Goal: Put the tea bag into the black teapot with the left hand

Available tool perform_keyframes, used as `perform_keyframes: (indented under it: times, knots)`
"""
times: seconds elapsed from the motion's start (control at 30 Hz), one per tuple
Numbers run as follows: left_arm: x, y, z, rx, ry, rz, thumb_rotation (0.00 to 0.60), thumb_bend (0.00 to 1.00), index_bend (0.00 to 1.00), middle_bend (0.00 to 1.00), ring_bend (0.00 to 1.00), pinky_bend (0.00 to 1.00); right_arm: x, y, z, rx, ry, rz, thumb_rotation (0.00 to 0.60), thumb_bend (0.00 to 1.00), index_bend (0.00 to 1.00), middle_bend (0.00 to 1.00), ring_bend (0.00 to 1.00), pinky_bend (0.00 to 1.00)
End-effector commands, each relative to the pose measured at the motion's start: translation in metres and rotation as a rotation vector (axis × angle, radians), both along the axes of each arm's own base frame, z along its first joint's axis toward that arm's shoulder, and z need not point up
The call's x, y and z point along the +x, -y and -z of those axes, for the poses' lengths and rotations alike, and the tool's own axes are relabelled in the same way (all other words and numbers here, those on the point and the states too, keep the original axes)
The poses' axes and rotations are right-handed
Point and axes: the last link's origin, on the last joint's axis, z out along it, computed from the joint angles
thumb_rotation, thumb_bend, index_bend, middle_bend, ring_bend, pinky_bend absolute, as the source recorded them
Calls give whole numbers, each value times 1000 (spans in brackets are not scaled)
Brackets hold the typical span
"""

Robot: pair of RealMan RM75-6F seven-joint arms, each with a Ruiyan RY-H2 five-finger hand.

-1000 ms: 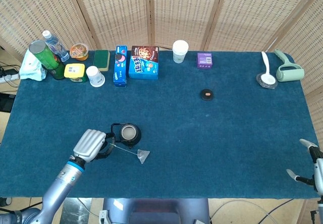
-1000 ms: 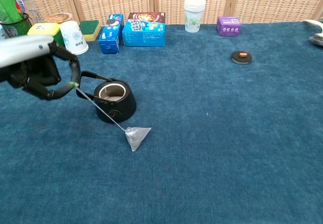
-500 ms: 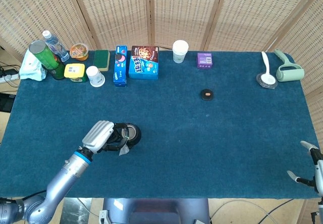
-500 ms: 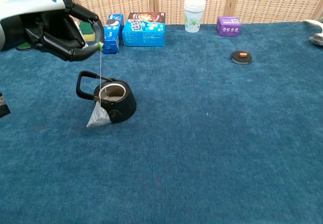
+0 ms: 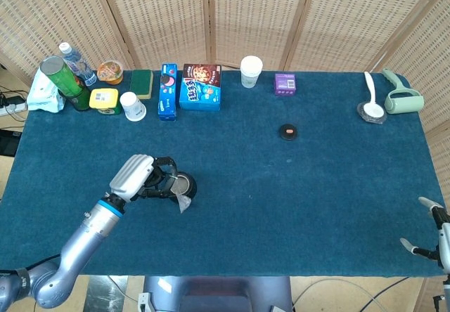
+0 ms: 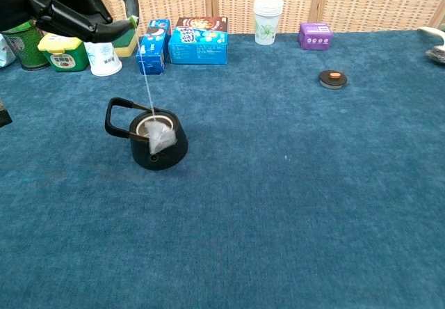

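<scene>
Along the blue worktop's far edge: green can, water bottle, yellow tub, sponge, two blue snack boxes, paper cups, purple box. A small black lid lies mid-table.

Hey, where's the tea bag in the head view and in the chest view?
Head view: tea bag lower left, at the black teapot's near right edge.
Chest view: tea bag left of centre, hanging on its string at the teapot's rim.
Shared landmark: the blue cookie box behind the teapot.

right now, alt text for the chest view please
The left robot hand holds a tea bag by its string, dangling at the rim of a black teapot on a blue table. Snack boxes and cups line the back.
</scene>
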Motion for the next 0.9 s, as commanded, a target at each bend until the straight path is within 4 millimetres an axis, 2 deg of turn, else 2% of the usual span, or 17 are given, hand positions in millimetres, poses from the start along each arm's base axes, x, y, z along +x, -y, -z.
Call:
perform_keyframes:
  times: [0.03,0.33,0.7,0.9]
  knots:
    - [1,-3,0,3,-7,2,600,571,773,1000,1000,1000,-1,0,1,2,1,4,600,93,177,216,315,241]
    - [-6,-9,2,0,-37,-24,600,572,773,1000,1000,1000,0,1,1,6,-3,7,600,92,177,216,315,242]
    - [-23,-9,7,-27,-83,-65,600,571,773,1000,1000,1000,-1,2,3,14,-10,18,600,93,177,216,314,242]
    - [-28,-10,1,-9,-114,-64,600,571,772,1000,1000,1000,1,4,2,15,-8,14,600,92,177,216,315,243]
